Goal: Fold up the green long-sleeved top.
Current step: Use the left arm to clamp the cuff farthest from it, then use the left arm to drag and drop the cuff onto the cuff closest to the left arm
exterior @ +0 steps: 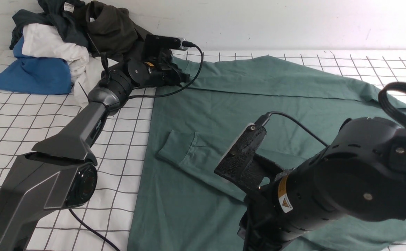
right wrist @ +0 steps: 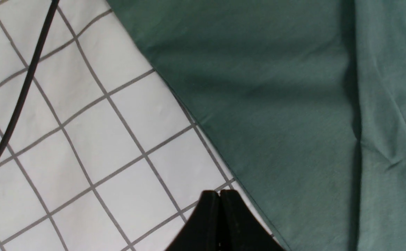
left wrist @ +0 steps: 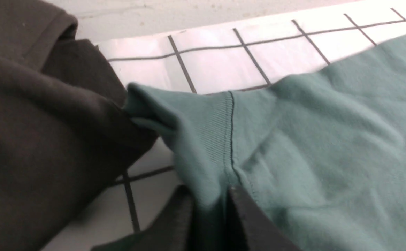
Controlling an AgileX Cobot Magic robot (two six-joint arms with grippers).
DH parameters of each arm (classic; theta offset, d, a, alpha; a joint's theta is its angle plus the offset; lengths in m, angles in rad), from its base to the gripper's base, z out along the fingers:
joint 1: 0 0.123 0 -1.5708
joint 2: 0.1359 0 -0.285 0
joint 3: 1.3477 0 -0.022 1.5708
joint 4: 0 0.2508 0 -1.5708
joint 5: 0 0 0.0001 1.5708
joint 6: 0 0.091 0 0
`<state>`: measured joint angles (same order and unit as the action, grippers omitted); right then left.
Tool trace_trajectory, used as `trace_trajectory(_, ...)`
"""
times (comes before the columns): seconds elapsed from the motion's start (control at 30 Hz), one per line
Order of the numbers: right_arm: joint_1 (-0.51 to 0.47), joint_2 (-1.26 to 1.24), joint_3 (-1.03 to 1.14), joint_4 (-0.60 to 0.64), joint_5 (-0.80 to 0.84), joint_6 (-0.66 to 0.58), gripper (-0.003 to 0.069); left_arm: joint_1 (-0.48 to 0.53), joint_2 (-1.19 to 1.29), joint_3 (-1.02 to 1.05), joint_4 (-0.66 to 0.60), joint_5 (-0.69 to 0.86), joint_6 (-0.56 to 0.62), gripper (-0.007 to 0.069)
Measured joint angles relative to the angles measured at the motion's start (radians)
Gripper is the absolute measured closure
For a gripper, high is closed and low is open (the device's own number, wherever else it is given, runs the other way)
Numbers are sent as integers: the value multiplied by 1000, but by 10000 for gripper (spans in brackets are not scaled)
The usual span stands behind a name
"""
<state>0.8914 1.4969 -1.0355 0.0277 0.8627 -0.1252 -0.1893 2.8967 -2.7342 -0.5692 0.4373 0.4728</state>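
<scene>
Left fingers [left wrist: 258, 226] pinching ribbed edge of green top [left wrist: 328, 139], seen only in wrist view, right fingers [right wrist: 234, 223] clenched empty

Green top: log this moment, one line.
left end effector: shut on green top cuff | right end effector: shut, empty

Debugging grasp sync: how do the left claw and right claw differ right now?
The left claw pinches a ribbed band of the green long-sleeved top; the right claw holds nothing, its fingers pressed together. The left claw is at the top's far corner beside the dark garment; the right claw is nearer, over bare gridded table next to the top's edge. Both have black fingers.
</scene>
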Motion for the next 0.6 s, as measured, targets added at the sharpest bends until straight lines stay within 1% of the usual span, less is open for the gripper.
trace_trajectory(0.07,0,0,0,0,2,0,666,0,-6,0,0,0,7,592)
trace_trajectory(0.1,0,0,0,0,5,0,666,0,-12,0,0,3,7,598)
trace_trajectory(0.33,0,0,0,-7,25,-5,666,0,-77,0,3,102,7,600)
trace_trajectory(0.37,0,0,0,-28,46,-3,666,0,-102,0,3,172,1,600)
trace_trajectory(0.4,0,0,0,-28,49,-3,666,0,-109,0,3,181,-4,600)
trace_trajectory(0.43,0,-1,0,-73,84,14,666,0,-141,0,4,290,-28,600)
trace_trajectory(0.47,0,-2,0,-105,102,31,666,0,-166,0,5,349,-51,600)
trace_trajectory(0.5,0,-3,0,-105,107,31,666,0,-172,0,6,365,-57,600)
trace_trajectory(0.53,-9,-14,1,-165,149,68,666,0,-218,0,10,500,-101,600)
trace_trajectory(0.57,-18,-26,2,-199,169,91,666,0,-250,0,12,587,-129,600)
trace_trajectory(0.6,-21,-29,2,-206,169,95,666,-2,-256,0,13,605,-134,600)
